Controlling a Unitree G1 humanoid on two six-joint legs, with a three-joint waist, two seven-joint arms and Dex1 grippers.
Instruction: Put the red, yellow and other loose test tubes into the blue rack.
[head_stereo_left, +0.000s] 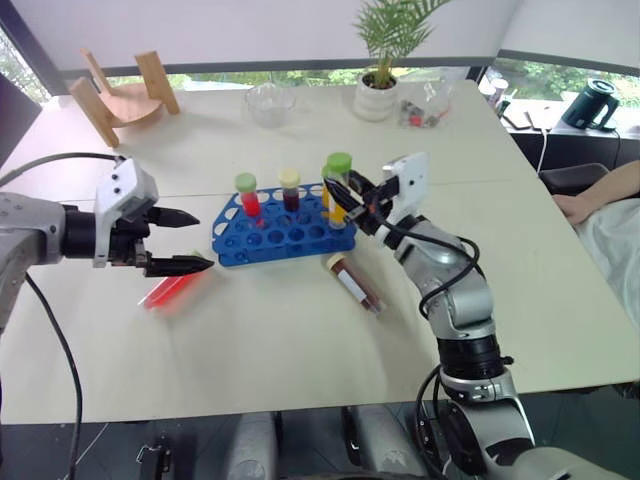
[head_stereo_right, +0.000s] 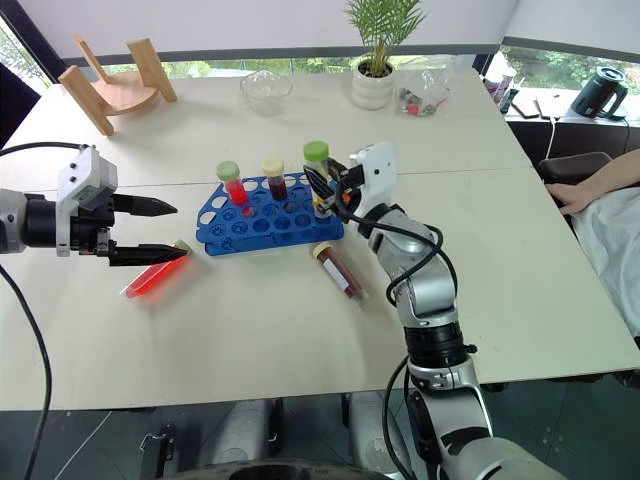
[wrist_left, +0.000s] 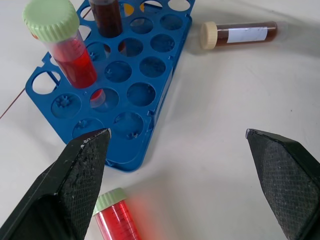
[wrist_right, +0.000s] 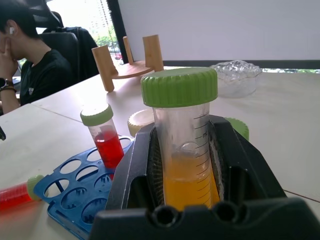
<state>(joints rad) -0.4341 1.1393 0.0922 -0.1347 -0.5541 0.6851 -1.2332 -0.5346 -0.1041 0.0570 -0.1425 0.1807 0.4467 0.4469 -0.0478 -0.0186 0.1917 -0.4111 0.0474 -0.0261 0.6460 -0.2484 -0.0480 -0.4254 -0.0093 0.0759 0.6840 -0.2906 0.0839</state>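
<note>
The right gripper (head_stereo_left: 345, 198) is clamping a green-capped yellow tube (wrist_right: 183, 145) over the blue rack (head_stereo_left: 272, 232); the left gripper (head_stereo_left: 190, 240) is gaping wide above a red tube (head_stereo_left: 175, 289) lying left of the rack

1. A pale table (head_stereo_left: 300, 360) spans most of the frame.
2. A wooden stand (head_stereo_left: 125, 95) sits at the upper left.
3. A clear glass bowl (head_stereo_left: 270, 103) rests at the upper centre.
4. A potted green plant in a white pot (head_stereo_left: 378, 95) stands just right of the bowl.
5. A black kettle (head_stereo_left: 592, 104) is at the upper right corner.
6. A person's arm (head_stereo_left: 600, 195) rests at the right edge.
</note>
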